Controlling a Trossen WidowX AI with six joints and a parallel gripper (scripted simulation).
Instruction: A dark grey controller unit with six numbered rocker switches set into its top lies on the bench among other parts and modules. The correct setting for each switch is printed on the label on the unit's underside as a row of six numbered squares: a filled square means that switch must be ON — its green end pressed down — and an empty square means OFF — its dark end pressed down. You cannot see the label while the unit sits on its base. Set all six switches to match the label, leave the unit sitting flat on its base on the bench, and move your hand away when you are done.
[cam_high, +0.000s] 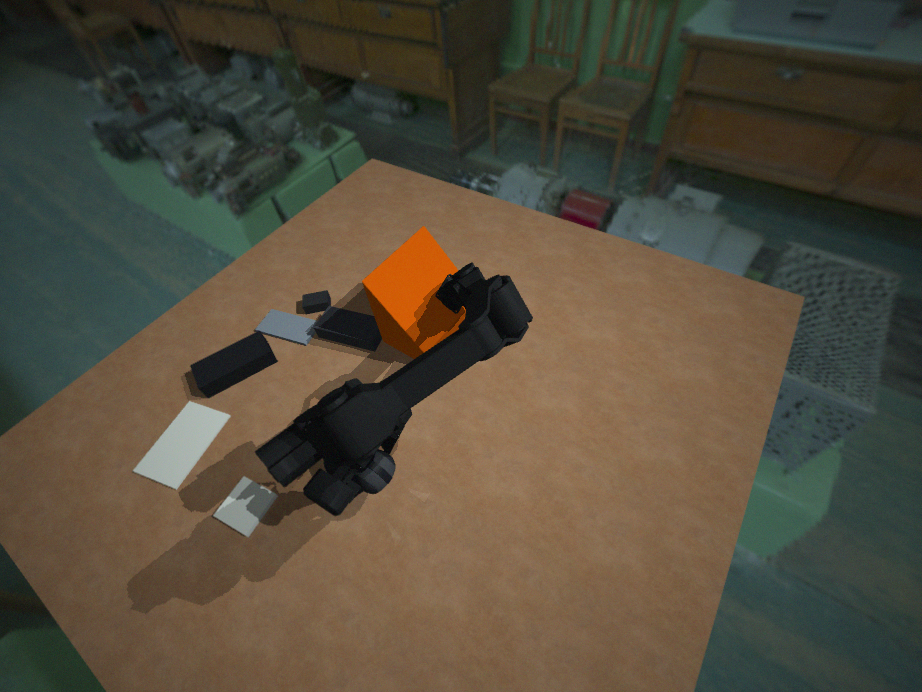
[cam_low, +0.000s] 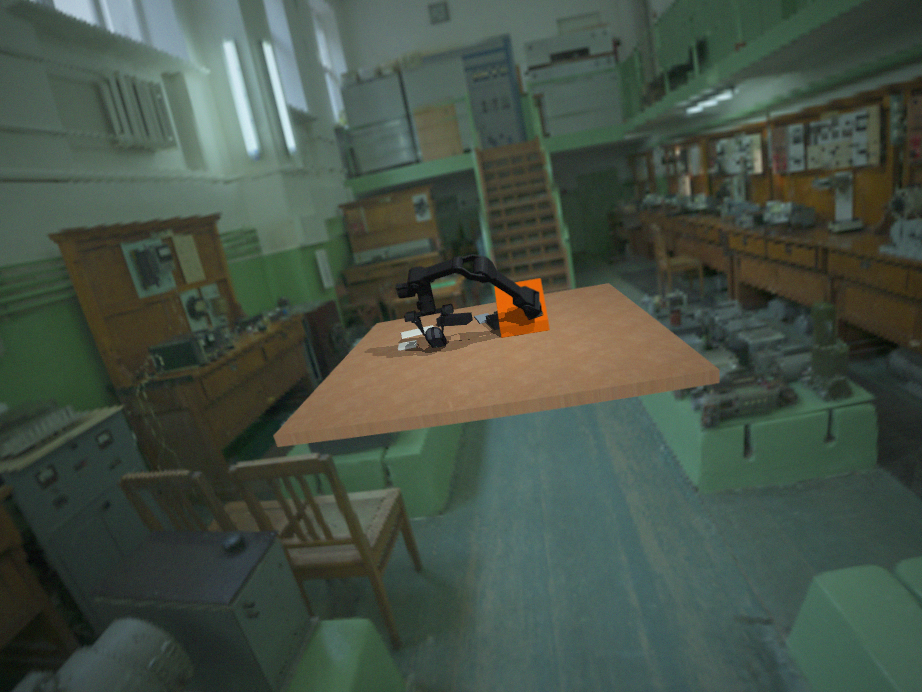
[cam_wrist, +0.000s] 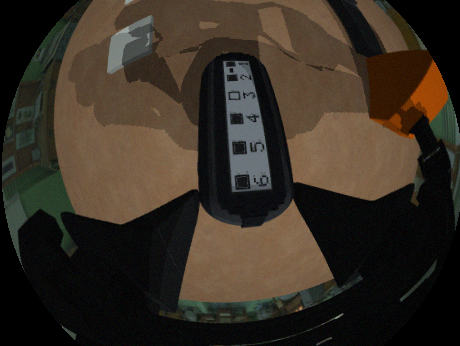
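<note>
My gripper (cam_high: 312, 473) (cam_low: 431, 333) (cam_wrist: 246, 192) is shut on the dark grey controller unit (cam_wrist: 216, 143) and holds it above the bench (cam_high: 595, 446), at the near left. In the wrist view the unit's underside faces the camera, with its white label (cam_wrist: 247, 136) in plain sight. On the label, square 3 is empty and squares 4, 5 and 6 are filled. Squares 1 and 2 at the far end look filled but are very small. The switches on the unit's top are hidden. In the top and exterior views the arm covers most of the unit.
An orange block (cam_high: 405, 286) (cam_low: 521, 305) (cam_wrist: 399, 89) stands by the arm's base. A black box (cam_high: 232, 362), a dark flat module (cam_high: 347, 327), a grey plate (cam_high: 286, 325) and a small black block (cam_high: 315, 300) lie left of it. A white sheet (cam_high: 182, 443) and a small grey plate (cam_high: 245, 506) (cam_wrist: 129, 50) lie near the gripper.
</note>
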